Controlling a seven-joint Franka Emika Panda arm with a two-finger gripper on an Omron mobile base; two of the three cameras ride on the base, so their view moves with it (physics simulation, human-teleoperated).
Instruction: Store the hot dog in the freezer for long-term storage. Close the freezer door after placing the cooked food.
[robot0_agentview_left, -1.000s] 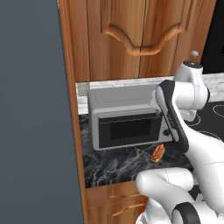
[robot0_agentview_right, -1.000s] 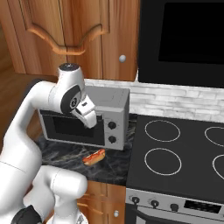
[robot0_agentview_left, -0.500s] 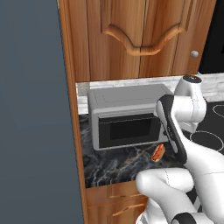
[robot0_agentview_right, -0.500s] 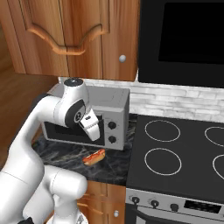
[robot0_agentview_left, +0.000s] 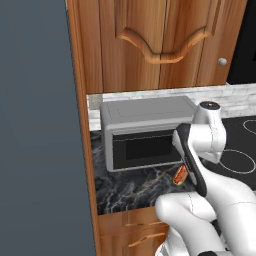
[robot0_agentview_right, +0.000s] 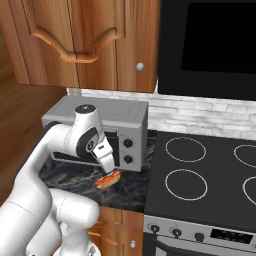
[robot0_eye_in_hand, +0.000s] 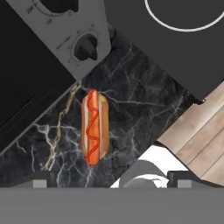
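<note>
Black marble counter (robot0_eye_in_hand: 144, 113) bears the hot dog (robot0_eye_in_hand: 93, 127) beside the microwave (robot0_agentview_right: 125, 120); gripper (robot0_agentview_right: 109, 166) above it, jaws spread wide

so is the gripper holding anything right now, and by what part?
Nothing held. The gripper is open above the hot dog, which lies free on the dark marble counter in front of the microwave.

You have a grey microwave (robot0_agentview_right: 100, 125) on the black marble desk (robot0_agentview_left: 130, 190), under wooden cabinets (robot0_agentview_left: 155, 45), beside a black stovetop (robot0_agentview_right: 205, 180).
</note>
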